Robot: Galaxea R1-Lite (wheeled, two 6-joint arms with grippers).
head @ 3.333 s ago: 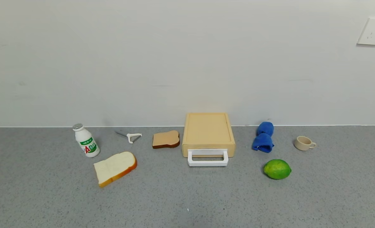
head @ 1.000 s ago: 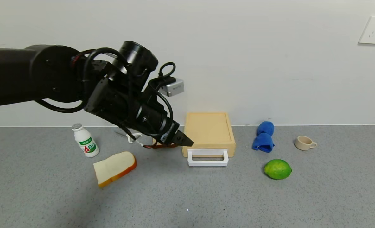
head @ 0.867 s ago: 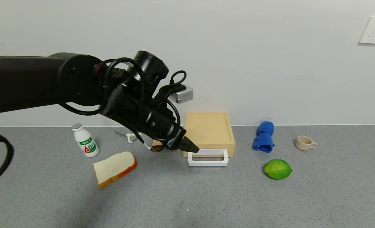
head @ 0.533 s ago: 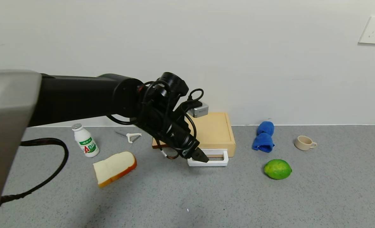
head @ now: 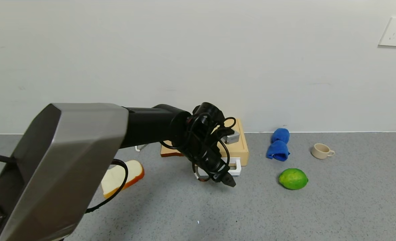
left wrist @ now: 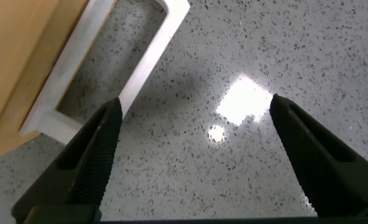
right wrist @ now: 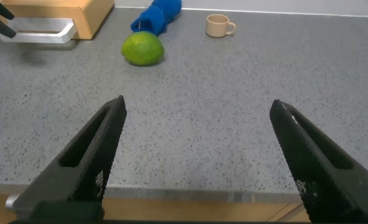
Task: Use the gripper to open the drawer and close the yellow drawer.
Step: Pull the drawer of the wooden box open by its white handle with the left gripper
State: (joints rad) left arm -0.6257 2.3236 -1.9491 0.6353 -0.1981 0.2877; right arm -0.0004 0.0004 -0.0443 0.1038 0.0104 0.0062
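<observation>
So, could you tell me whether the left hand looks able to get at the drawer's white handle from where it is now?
Probably yes. The left hand is open and hovers just in front of the white handle of the drawer, with only bare counter between them and nothing in the way.

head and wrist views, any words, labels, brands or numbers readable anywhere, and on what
None can be read in any view.
The drawer, its white handle, the lime, the cup, the blue cloth and the bread slice carry no print.
The wall socket shows only its slots.
The left gripper and its arm show no marking; the right gripper shows none either.
</observation>
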